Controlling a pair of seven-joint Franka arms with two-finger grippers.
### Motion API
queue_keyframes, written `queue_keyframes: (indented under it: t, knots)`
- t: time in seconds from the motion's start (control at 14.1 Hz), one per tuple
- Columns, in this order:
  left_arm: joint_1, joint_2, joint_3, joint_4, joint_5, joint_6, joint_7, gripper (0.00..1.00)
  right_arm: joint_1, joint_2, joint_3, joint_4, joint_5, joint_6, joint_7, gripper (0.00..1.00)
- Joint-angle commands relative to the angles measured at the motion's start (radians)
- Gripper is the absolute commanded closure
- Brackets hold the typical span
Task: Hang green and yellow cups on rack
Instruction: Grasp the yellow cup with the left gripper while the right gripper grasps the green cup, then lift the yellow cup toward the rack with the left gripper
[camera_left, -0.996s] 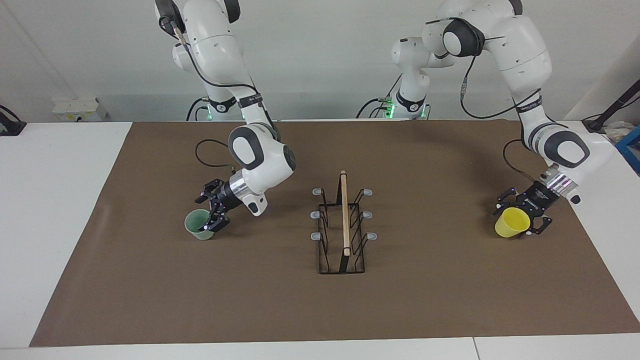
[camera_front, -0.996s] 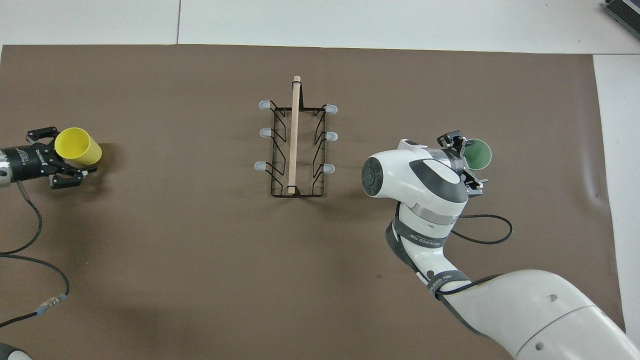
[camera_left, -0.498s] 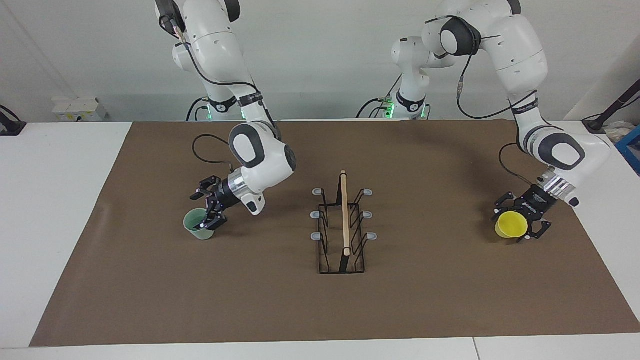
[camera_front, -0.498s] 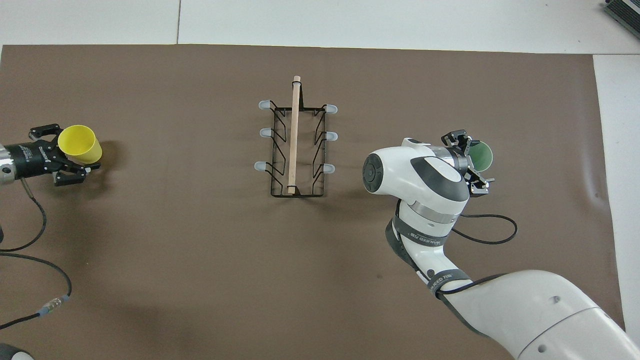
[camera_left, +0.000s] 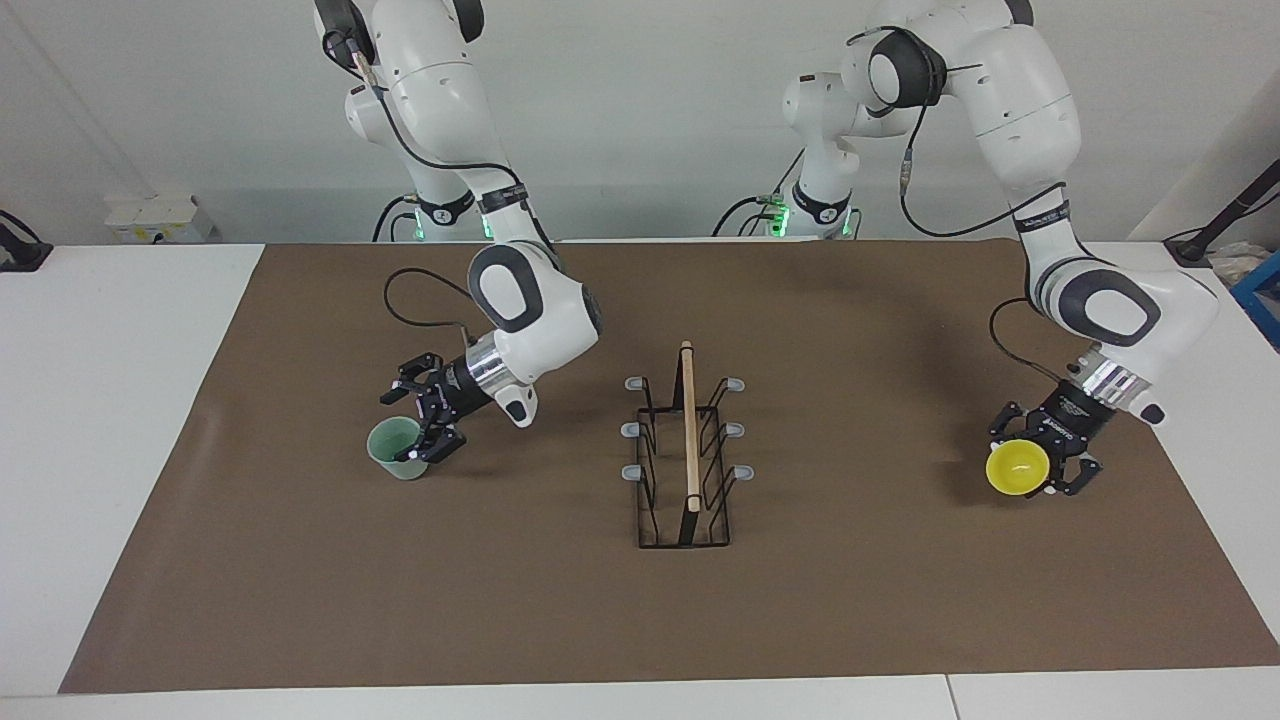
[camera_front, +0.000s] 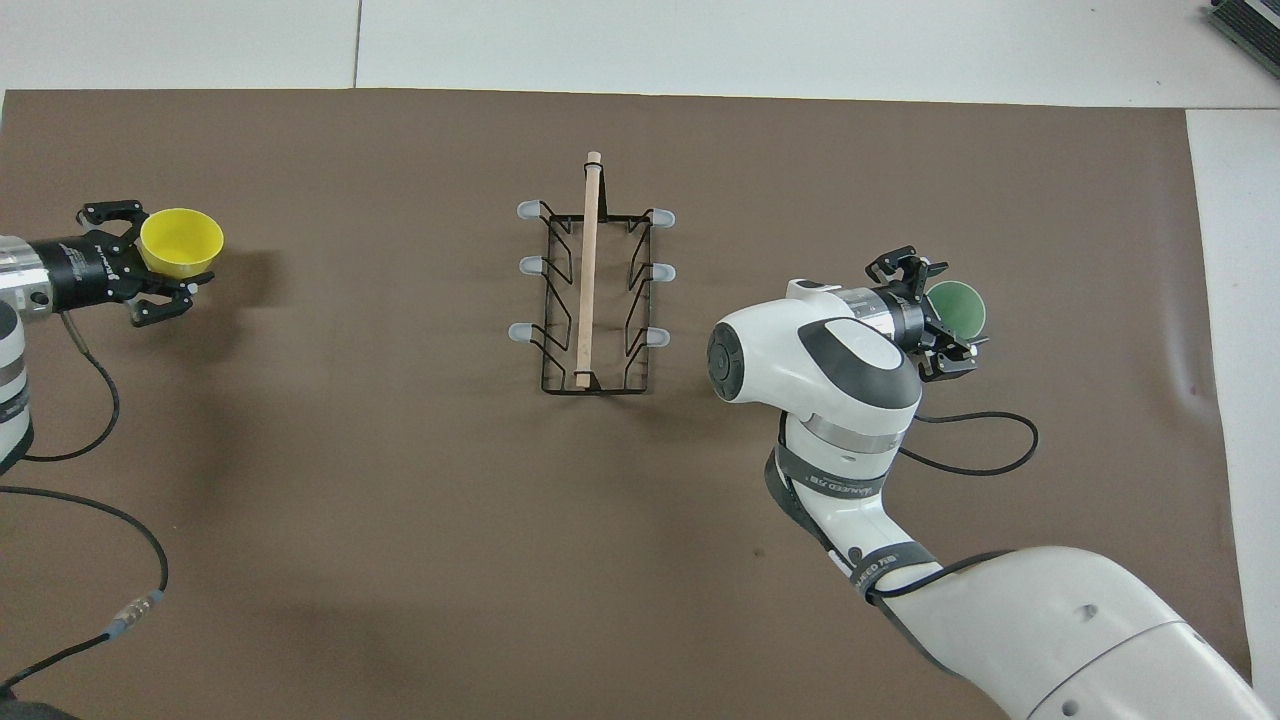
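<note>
Now the left pincer (camera_left: 1040, 465) (camera_left: 425, 420) clamps a cup (camera_left: 1017, 468) (camera_left: 395, 447).

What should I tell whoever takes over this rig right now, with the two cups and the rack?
Left tool: shut on the yellow cup, held tipped over the brown mat at the left arm's end.
Right tool: at the green cup, which sits mouth-up on the mat toward the right arm's end; grip unclear.
Rack: mid-table, every peg bare.
Done: yellow cup grasped.
Left: secure the green cup, hang both cups on the rack's pegs.
</note>
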Motion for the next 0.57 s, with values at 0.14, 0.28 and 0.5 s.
queue_keyframes:
  t: [0.14, 0.28, 0.5]
  knots:
    - [-0.02, -0.133, -0.07, 0.028, 0.329, -0.027, 0.027, 1.0, 0.0, 0.03, 0.004, 0.002, -0.027, 0.041, 0.029, 0.0]
    - [-0.017, -0.17, -0.13, 0.022, 0.435, -0.028, 0.017, 1.0, 0.001, 0.045, 0.004, -0.007, -0.027, 0.058, 0.072, 0.0]
    - [-0.023, -0.252, -0.167, -0.001, 0.556, -0.028, 0.014, 1.0, 0.014, 0.077, 0.004, -0.007, -0.027, 0.06, 0.128, 0.0]
